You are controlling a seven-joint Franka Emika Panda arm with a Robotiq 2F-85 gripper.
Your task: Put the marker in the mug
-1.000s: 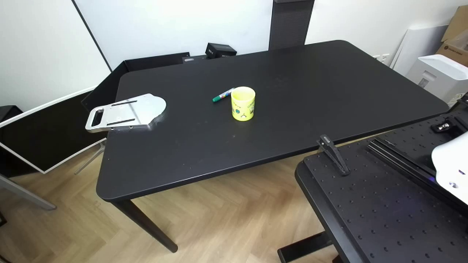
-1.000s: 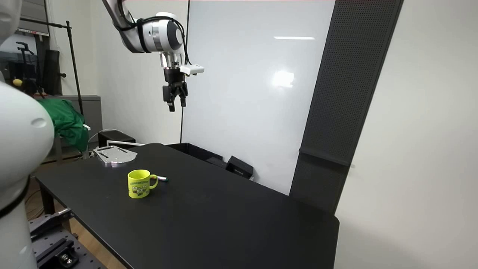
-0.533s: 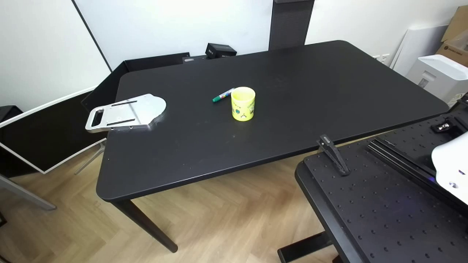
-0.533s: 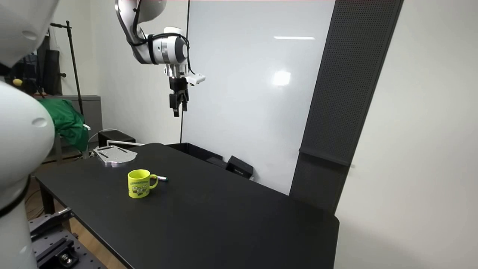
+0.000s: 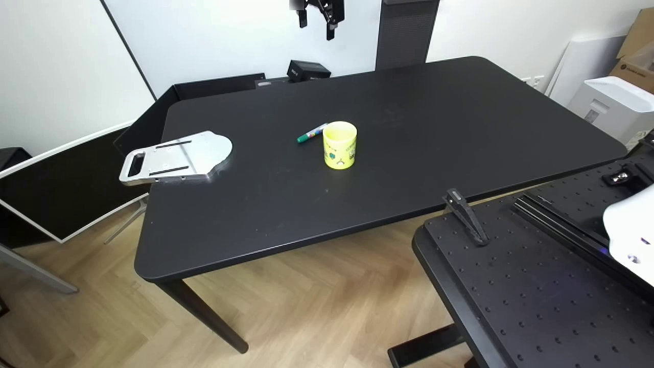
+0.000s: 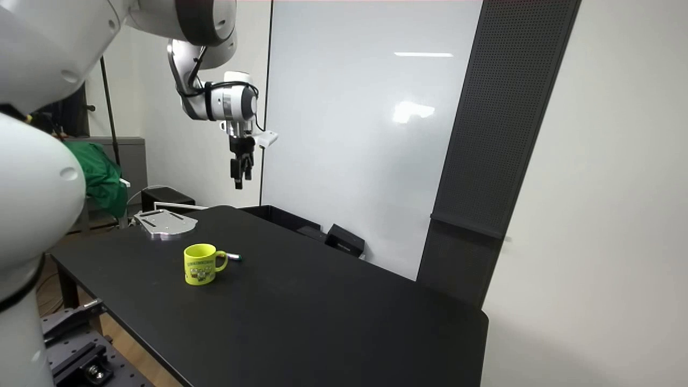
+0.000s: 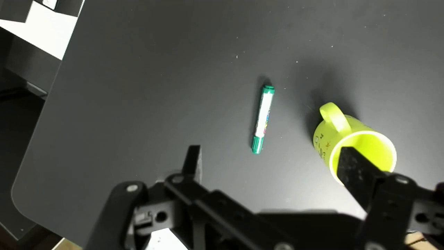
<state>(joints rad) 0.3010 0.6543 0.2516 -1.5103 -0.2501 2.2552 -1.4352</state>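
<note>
The gripper (image 5: 317,29) is held above the table (image 5: 265,204), fingers (image 7: 191,159) parted, presumably so that the marker (image 7: 263,118) can be straddled. The marker is supported flat, near but apart from the mug (image 5: 340,147), which is stood upright, presumably for insertion.

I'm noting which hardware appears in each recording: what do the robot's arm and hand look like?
The arm is white with rounded segments and dark bands; black cabling is held by a black strap. The hand is black and angular, with two fingers and silvery screw heads. A white block is mounted above it.
</note>
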